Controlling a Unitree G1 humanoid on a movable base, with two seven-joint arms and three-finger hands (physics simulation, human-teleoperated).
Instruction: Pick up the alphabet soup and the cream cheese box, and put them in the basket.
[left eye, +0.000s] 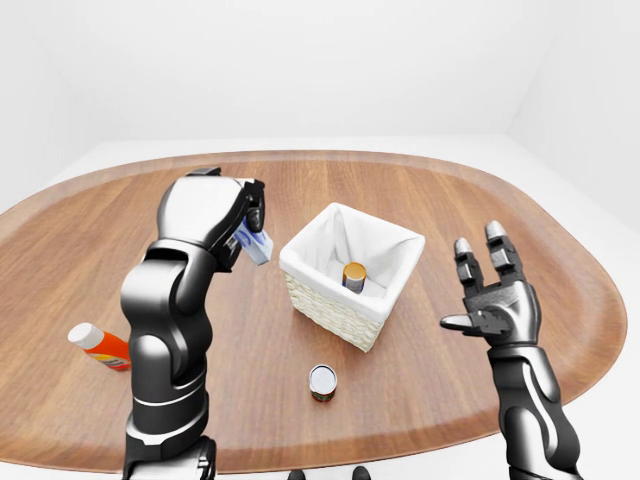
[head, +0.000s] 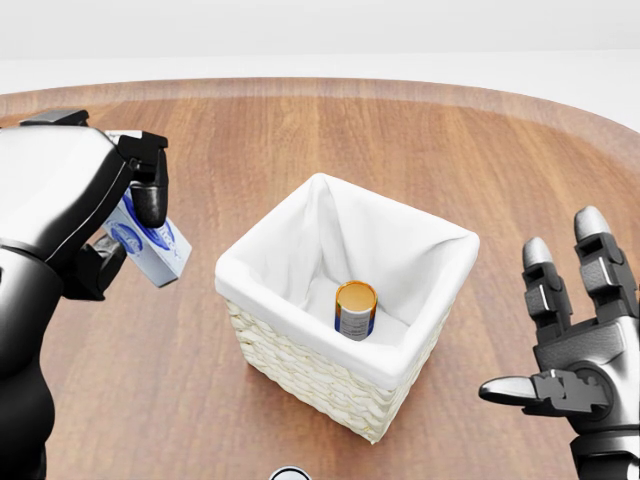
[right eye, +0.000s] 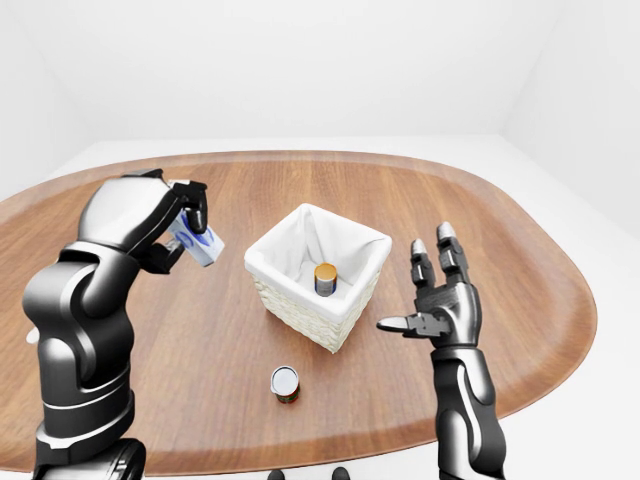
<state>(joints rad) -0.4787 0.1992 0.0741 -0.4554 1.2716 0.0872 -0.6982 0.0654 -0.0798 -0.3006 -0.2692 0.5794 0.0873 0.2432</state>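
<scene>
White-lined basket (head: 300, 240) centre, soup (head: 355, 310) inside; left robot hand (head: 125, 215) pinches box (head: 150, 245) left of basket, ready for drop; right robot hand (head: 575, 330) spread, empty.

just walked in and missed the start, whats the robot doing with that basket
It is loading a white-lined wicker basket on a wooden table. A can, apparently the alphabet soup, already stands upright inside. The left hand holds the blue and white cream cheese box up in the air, to the left of the basket in the head view, not yet over it. The right hand is open and empty on the other side. Another can and an orange bottle sit on the table, untouched.
</scene>
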